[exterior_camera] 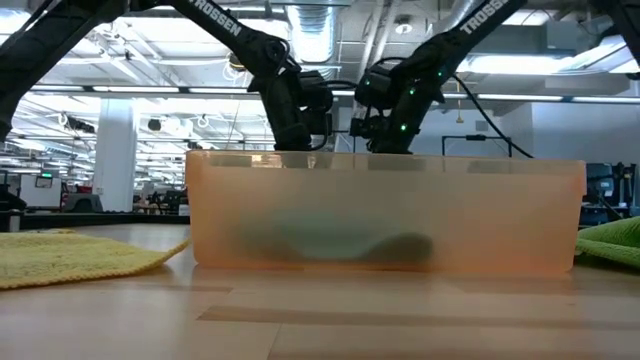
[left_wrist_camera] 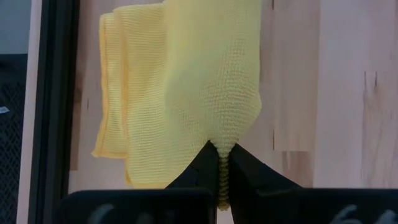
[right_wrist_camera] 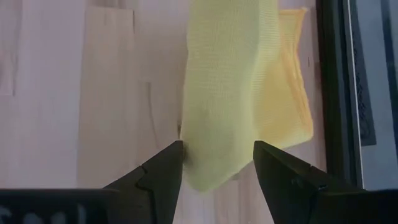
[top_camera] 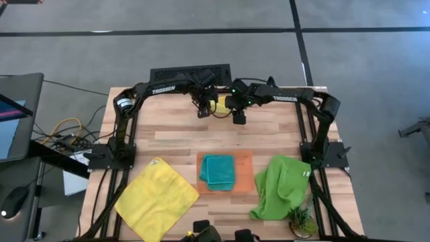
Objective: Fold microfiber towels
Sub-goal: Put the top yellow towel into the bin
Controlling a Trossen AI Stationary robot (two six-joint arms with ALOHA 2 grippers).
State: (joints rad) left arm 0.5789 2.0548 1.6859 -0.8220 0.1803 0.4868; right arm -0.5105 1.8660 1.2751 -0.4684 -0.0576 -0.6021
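The teal towel (top_camera: 219, 171) lay folded at six o'clock; the left gripper (left_wrist_camera: 222, 177) pinched a yellow towel (left_wrist_camera: 186, 87), the right gripper (right_wrist_camera: 217, 163) stood wide; two towels remained.

Tray (top_camera: 246, 173) sits mid-front on the counter (top_camera: 175, 138) with a folded towel (top_camera: 219, 171) in it. Spread towel (top_camera: 151, 196) to its left, crumpled towel (top_camera: 281, 186) to its right, small plant (top_camera: 300, 219) at the front right corner. Both pincers are at the back edge, another towel (left_wrist_camera: 186, 93) between them.

left gripper (top_camera: 203, 111), right gripper (top_camera: 238, 119) at small yellow towel (top_camera: 220, 105) | teal towel (top_camera: 220, 171) on orange tray (top_camera: 245, 161)
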